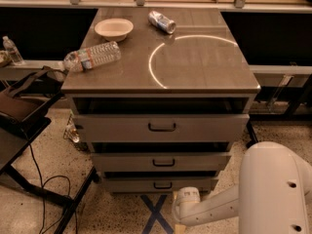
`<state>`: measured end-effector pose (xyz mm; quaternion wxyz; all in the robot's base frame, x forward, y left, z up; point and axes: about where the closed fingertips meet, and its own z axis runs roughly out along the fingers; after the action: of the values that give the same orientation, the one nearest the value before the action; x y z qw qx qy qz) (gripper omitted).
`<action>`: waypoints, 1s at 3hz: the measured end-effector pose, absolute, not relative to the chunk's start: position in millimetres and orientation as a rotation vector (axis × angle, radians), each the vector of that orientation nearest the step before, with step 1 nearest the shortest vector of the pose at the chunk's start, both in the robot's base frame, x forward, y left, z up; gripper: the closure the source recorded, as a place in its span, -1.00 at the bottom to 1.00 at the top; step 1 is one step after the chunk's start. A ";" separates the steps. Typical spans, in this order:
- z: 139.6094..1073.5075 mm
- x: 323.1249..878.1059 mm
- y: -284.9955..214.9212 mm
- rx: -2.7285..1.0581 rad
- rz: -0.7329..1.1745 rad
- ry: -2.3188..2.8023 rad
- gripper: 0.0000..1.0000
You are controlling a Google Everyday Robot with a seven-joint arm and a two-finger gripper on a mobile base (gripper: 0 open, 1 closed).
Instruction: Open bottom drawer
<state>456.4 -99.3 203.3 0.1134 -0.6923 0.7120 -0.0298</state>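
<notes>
Camera view: looks down at the front of a grey metal three-drawer cabinet (204,77), which fills the centre of the frame.
Bottom drawer: low grey front panel (126,185) at lower centre, the lowest of the three, with a small black loop handle (162,185) in the middle. A dark gap shows above the panel; can't tell how far out it sits.
Middle drawer: grey front (122,162) directly above, same kind of handle, dark gap above it too.
Top drawer: tall grey front (112,127) with a wider black handle, open slot above it.
Arm: white robot arm (273,189) comes in from the lower right, forearm running left along the bottom edge.
Gripper: at the arm's tip (185,204), lower centre, just below and right of the bottom drawer's handle, near the panel. Contact unclear; open or closed, can't tell.
Cabinet top: white bowl (113,28) upper left, clear plastic bottle (91,56) lying on its side at the left edge, crushed silver-and-blue can (162,21) at the back, bright arc of light (152,67) across the surface.
Floor: speckled, blue tape X (155,214) below the bottom drawer, black cables (41,189) lower left.
Left edge: dark bag or seat (22,106); second small bottle (10,50) on a ledge.
</notes>
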 end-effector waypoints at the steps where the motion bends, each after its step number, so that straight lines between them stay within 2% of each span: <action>1: 185.1 469.6 -89.0 -2.023 -0.116 2.066 -1.00; 3: 161.6 495.1 -66.8 -2.061 -0.171 2.027 -1.00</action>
<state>495.1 -66.8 161.6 0.1226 -0.7063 0.6948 -0.0585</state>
